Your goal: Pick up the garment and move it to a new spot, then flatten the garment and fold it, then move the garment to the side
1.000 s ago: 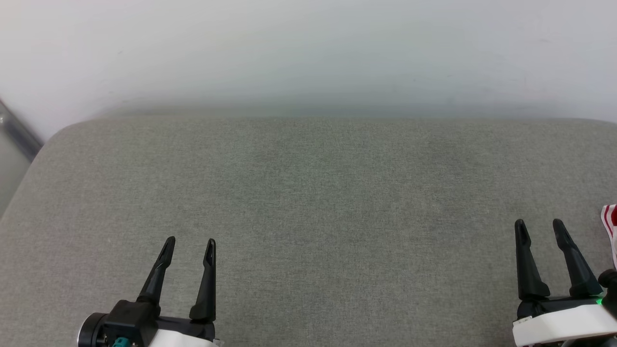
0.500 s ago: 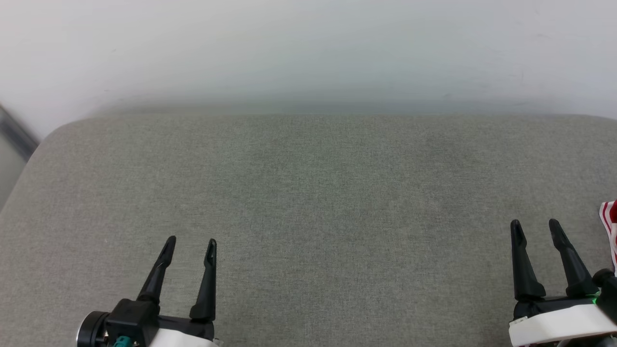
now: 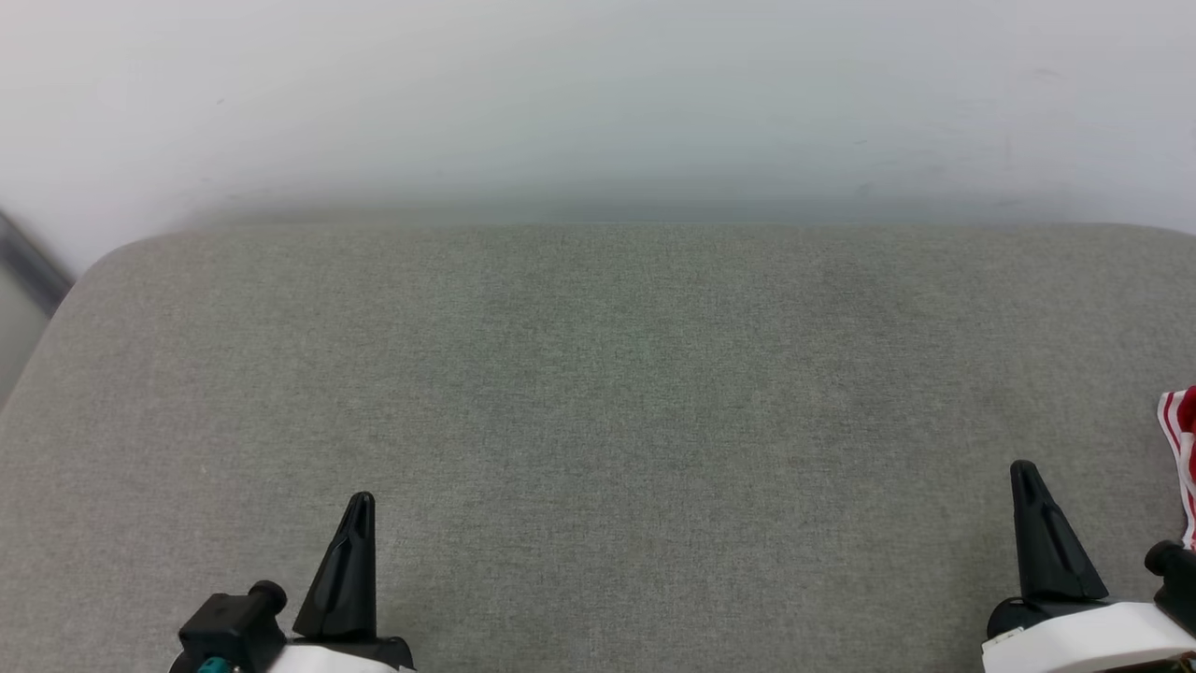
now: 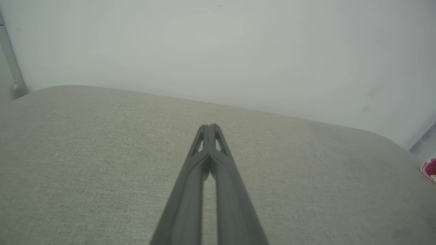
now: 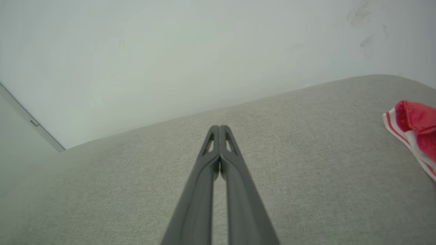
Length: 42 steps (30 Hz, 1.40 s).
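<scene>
The garment (image 3: pixel 1181 439) shows as a small piece of red cloth with red-and-white stripes at the right edge of the head view; most of it is cut off. The same cloth, the garment (image 5: pixel 414 127), lies at the right side of the right wrist view, and a sliver of the garment (image 4: pixel 430 168) shows at the right edge of the left wrist view. My left gripper (image 3: pixel 360 505) sits at the lower left, shut and holding nothing. My right gripper (image 3: pixel 1024 472) is at the lower right, shut and empty, a short way left of the garment. Both gripper tips, left (image 4: pixel 211 127) and right (image 5: pixel 219 128), meet above bare fabric.
A grey fabric cushion surface (image 3: pixel 598 393) spans the scene, with a rounded far-left corner (image 3: pixel 121 257). A pale wall (image 3: pixel 598 93) rises behind it. A dark metal strip (image 3: pixel 28 266) runs down at the far left.
Both grippers have gone from open to shut, with nothing between their fingers, and both have drawn slightly lower in the head view. The garment has not moved.
</scene>
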Available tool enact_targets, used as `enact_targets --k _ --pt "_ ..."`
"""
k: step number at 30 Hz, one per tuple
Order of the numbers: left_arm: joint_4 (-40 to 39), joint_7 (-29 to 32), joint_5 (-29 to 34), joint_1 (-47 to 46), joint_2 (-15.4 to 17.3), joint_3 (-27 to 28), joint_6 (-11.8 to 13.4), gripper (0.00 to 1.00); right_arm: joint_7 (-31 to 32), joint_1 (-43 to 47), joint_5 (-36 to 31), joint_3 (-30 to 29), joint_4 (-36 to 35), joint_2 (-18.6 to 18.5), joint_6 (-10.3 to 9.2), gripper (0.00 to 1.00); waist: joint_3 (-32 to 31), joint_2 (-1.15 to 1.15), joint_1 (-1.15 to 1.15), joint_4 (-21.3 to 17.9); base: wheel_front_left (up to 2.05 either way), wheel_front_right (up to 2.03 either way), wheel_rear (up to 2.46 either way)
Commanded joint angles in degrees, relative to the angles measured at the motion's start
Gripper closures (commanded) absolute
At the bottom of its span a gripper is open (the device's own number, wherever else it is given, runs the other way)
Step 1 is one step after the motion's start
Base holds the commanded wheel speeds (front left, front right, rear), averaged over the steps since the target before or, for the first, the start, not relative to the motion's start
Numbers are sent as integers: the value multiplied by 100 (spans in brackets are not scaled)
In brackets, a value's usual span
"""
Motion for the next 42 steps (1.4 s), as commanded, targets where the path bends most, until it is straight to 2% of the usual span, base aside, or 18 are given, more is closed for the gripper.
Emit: enact_targets --k 1,22,42 --pt "-43 37 -272 -163 52 16 19 100 35 -145 248 -20 -48 -5 0 100 -2 0 0 -3 0 0 0" --pt "355 451 -2431 -499 136 80 1 100 438 -408 2141 -73 246 49 0 100 -41 0 0 -42 0 0 0" --pt "573 787 -3956 -714 164 171 0 100 749 -595 3496 -134 458 103 0 100 -75 0 0 -78 0 0 0"
